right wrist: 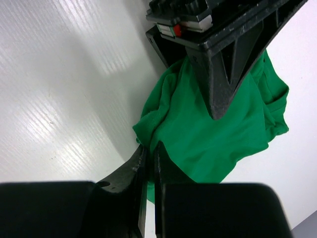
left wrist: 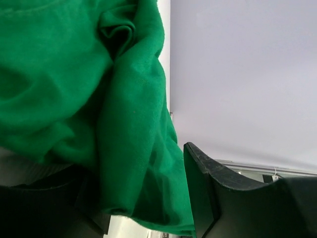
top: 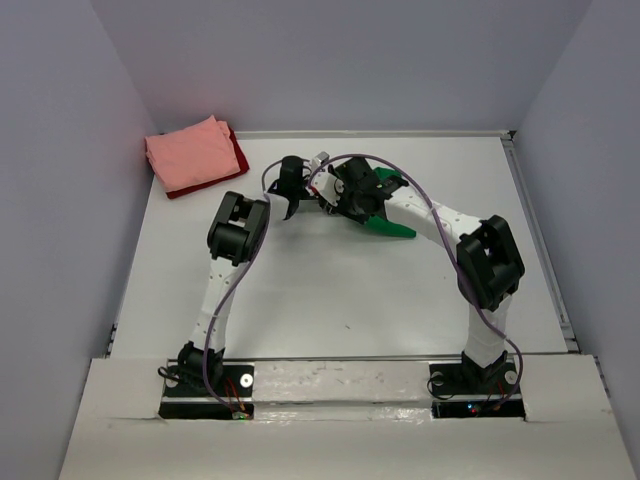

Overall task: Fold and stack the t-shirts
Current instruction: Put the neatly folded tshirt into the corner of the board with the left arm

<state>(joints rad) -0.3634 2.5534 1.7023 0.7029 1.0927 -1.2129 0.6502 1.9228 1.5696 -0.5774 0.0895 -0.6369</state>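
Right wrist: right fingers [right wrist: 130, 172] clamped on green t-shirt [right wrist: 198, 144]; left fingers [left wrist: 204, 171] apart, cloth bunched between.

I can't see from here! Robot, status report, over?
Right gripper shut on green t-shirt. Left gripper straddles it, grip unclear. Shirt bunched, unfolded. Pink t-shirt on dark red t-shirt, far left; nothing blocking.
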